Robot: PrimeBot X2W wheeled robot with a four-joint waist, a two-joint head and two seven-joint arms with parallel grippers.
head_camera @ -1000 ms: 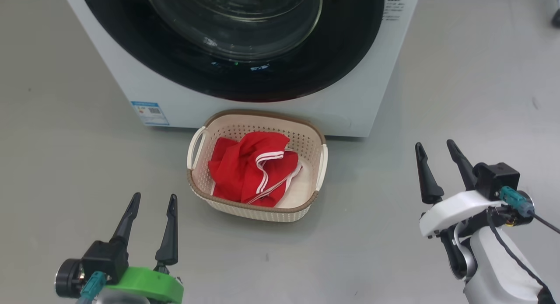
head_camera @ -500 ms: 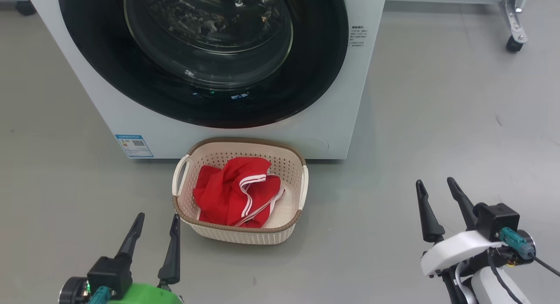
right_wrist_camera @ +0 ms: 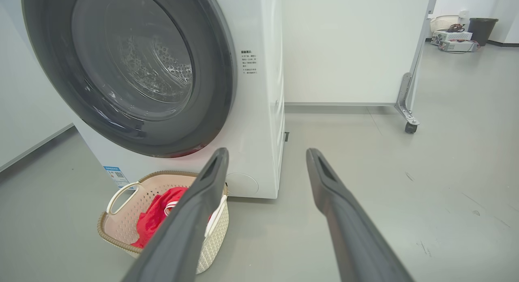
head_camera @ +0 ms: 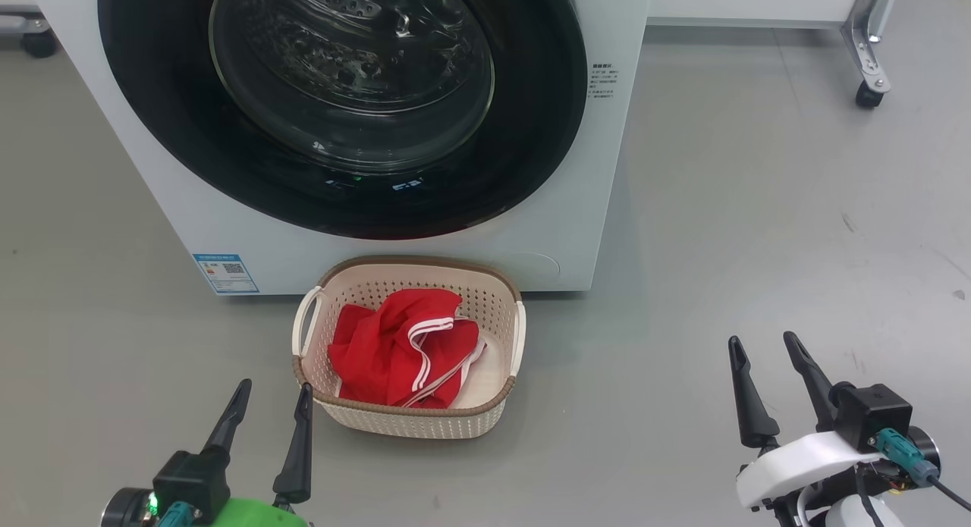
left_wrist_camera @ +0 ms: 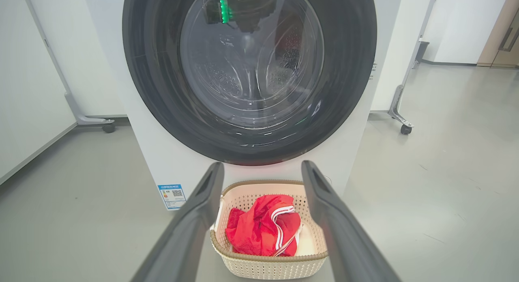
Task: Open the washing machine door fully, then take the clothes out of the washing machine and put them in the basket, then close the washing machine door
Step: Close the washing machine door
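Red clothes lay crumpled in perforated cream basket before glossy round door; my left gripper and right gripper hovered spread, empty.

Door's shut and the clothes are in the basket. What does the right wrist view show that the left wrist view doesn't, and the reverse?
Right wrist view, not left: the white side of the machine and a dark bin in the far corner.
Left wrist view, not right: a green light reflected in the door glass, a left caster beside the machine, and a brown room door.
Both: the closed washer door, the basket holding red clothes, the blue sticker, and the right caster.
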